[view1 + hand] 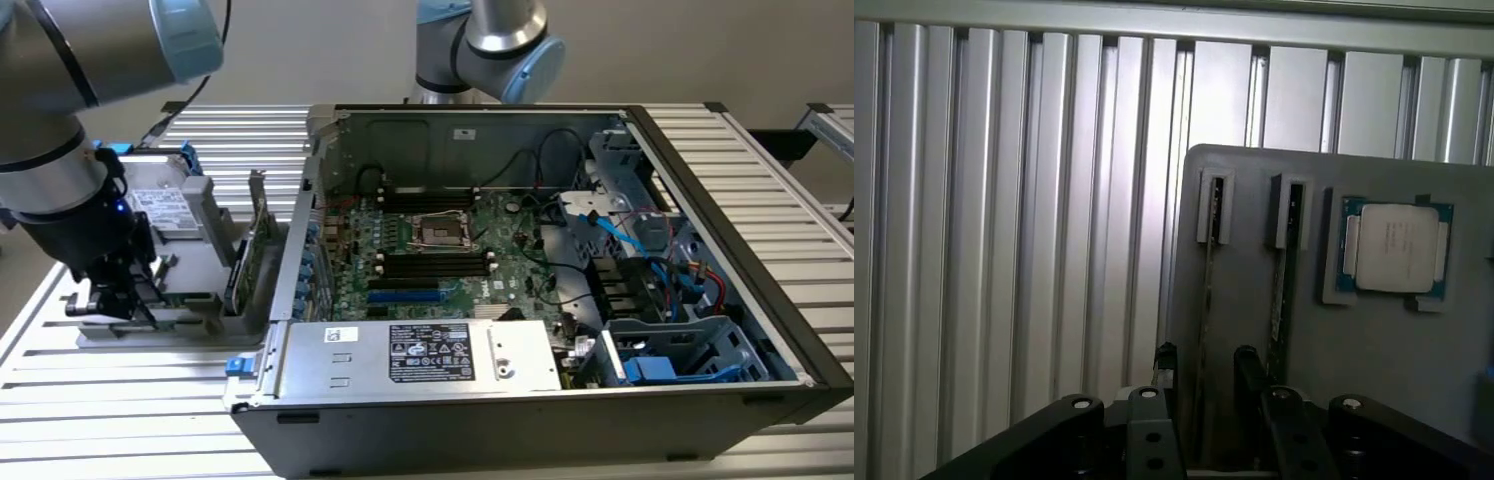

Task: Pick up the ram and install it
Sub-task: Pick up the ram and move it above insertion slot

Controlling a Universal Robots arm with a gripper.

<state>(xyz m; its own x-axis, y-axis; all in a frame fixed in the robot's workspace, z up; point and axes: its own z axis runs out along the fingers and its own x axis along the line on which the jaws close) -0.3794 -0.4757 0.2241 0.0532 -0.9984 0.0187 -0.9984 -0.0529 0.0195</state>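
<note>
Two ram sticks stand on edge in slots of a grey holder (1254,300): one ram (1206,290) and another ram stick (1282,300) beside it. My gripper (1204,368) is open, and its black fingertips (1164,362) stand on either side of the first stick without touching it. In the exterior view my gripper (114,292) hangs low over the holder (200,250), at that view's left, outside the computer case. The black memory slots (434,262) lie on the motherboard inside the case.
A processor chip (1397,247) rests in a pocket of the holder beside the sticks. The open computer case (721,200) with power supply (427,355), cables and drive cage fills the middle and right. A ribbed aluminium table (120,400) lies underneath.
</note>
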